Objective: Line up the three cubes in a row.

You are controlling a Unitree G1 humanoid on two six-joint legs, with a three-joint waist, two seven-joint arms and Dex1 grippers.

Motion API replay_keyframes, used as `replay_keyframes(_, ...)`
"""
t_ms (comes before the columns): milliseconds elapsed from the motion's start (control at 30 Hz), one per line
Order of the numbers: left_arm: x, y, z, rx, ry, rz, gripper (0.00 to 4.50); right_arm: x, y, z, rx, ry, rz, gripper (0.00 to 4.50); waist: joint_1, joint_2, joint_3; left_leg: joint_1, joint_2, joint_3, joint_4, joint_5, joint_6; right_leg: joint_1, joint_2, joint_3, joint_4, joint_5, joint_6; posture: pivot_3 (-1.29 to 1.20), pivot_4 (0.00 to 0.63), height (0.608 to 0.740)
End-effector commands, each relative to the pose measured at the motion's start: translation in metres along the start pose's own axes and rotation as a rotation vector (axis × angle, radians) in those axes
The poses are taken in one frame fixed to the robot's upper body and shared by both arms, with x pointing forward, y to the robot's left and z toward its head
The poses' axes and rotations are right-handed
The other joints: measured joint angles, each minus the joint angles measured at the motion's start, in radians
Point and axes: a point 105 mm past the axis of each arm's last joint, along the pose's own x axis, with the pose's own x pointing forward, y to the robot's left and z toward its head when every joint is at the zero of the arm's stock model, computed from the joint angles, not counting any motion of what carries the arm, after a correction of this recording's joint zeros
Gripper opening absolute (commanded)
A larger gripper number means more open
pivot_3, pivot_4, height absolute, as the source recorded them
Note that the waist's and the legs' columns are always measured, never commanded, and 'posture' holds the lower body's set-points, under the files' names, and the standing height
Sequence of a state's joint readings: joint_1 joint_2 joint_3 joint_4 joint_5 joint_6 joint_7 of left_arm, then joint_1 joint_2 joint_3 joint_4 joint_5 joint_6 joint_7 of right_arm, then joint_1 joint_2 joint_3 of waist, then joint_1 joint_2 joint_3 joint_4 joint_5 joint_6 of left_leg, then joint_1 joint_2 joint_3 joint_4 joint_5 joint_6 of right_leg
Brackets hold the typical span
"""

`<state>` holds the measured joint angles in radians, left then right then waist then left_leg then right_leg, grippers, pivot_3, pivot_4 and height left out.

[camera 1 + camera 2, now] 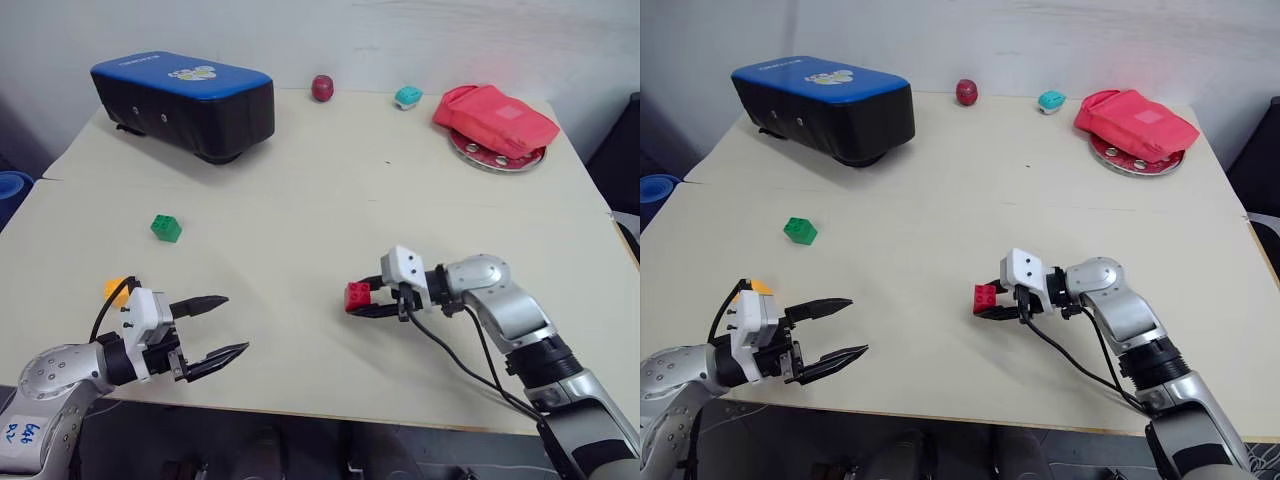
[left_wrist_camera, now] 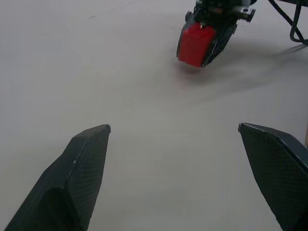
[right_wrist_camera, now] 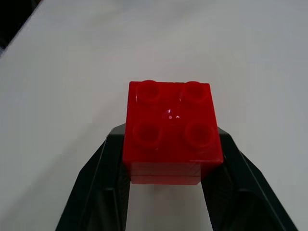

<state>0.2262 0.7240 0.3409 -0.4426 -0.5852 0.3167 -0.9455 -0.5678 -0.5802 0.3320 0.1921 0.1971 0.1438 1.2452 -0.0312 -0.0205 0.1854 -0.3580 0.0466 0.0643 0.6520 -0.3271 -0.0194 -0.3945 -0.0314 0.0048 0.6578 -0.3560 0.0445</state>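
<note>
Now the right gripper point(image 1: 368, 301) clamps the red cube point(image 1: 357, 296) at near centre; the left gripper point(image 1: 222, 325) gapes wide, holding nothing, near the orange-yellow cube point(image 1: 114, 289), green cube point(image 1: 166, 228) farther.

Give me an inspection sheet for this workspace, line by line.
Surface: beige table, bare in the middle.
Job's things: red cube in the right pincer; green cube lying free on the left; orange cube behind the left pincer, partly hidden. No row yet.
Clutter: blue-topped black case, dark red ball, small teal object, red pouch on a metal plate.
Grippers: left pincer open, holding nothing; right pincer shut on the red cube.
Cables: black cable along the right arm.
Surroundings: white wall.
</note>
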Motion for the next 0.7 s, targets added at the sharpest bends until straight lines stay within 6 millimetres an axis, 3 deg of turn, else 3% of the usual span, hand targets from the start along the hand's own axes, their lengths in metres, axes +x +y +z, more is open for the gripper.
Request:
replay_keyframes(33, -0.003, -0.004, 0.014, 0.046, -0.025, 0.008, 4.50, -0.001, -0.002, -0.002, -0.024, 0.018, -0.008, 1.51, -0.001, 0.000, 0.000, 0.000, 0.000, 0.000, 0.000, 0.000, 0.000, 0.000, 0.000, 0.000, 0.000, 0.000, 0.000, 0.00, 0.150, 0.740)
replay_keyframes(233, -0.008, -0.009, 0.012, 0.032, -0.018, 0.037, 4.50, 0.001, 0.005, -0.010, 0.017, 0.034, -0.041, 1.51, -0.005, 0.000, 0.000, 0.002, 0.002, 0.000, -0.002, 0.001, -0.002, 0.000, 0.002, -0.001, 0.001, 0.000, 0.000, 0.00, 0.150, 0.740)
replay_keyframes(433, -0.007, -0.008, 0.013, 0.036, -0.018, 0.040, 4.50, 0.002, -0.002, -0.013, 0.000, 0.035, -0.090, 1.51, -0.007, -0.001, -0.001, 0.004, 0.001, 0.000, -0.002, 0.001, -0.002, 0.002, 0.002, 0.000, 0.003, 0.000, 0.000, 0.00, 0.150, 0.740)
replay_keyframes(467, -0.008, -0.008, 0.013, 0.037, -0.017, 0.041, 4.50, 0.001, -0.005, -0.012, -0.005, 0.032, -0.103, 2.23, -0.008, -0.001, -0.001, 0.004, 0.001, 0.000, -0.002, 0.001, -0.002, 0.002, 0.002, 0.000, 0.003, 0.000, 0.000, 0.00, 0.150, 0.740)
replay_keyframes(567, -0.010, -0.005, 0.012, 0.038, -0.011, 0.045, 4.50, -0.003, -0.007, -0.006, -0.017, -0.011, -0.113, 3.17, -0.010, -0.001, -0.001, 0.004, 0.001, 0.000, -0.002, 0.001, -0.002, 0.001, 0.002, 0.000, 0.003, 0.000, 0.000, 0.00, 0.150, 0.740)
replay_keyframes(700, -0.016, -0.002, 0.007, 0.032, 0.008, 0.066, 4.50, -0.013, -0.004, 0.016, -0.082, -0.146, -0.112, 4.47, -0.010, -0.001, -0.001, 0.003, 0.001, 0.000, -0.002, 0.001, -0.002, 0.001, 0.002, 0.000, 0.002, 0.000, 0.000, 0.00, 0.150, 0.740)
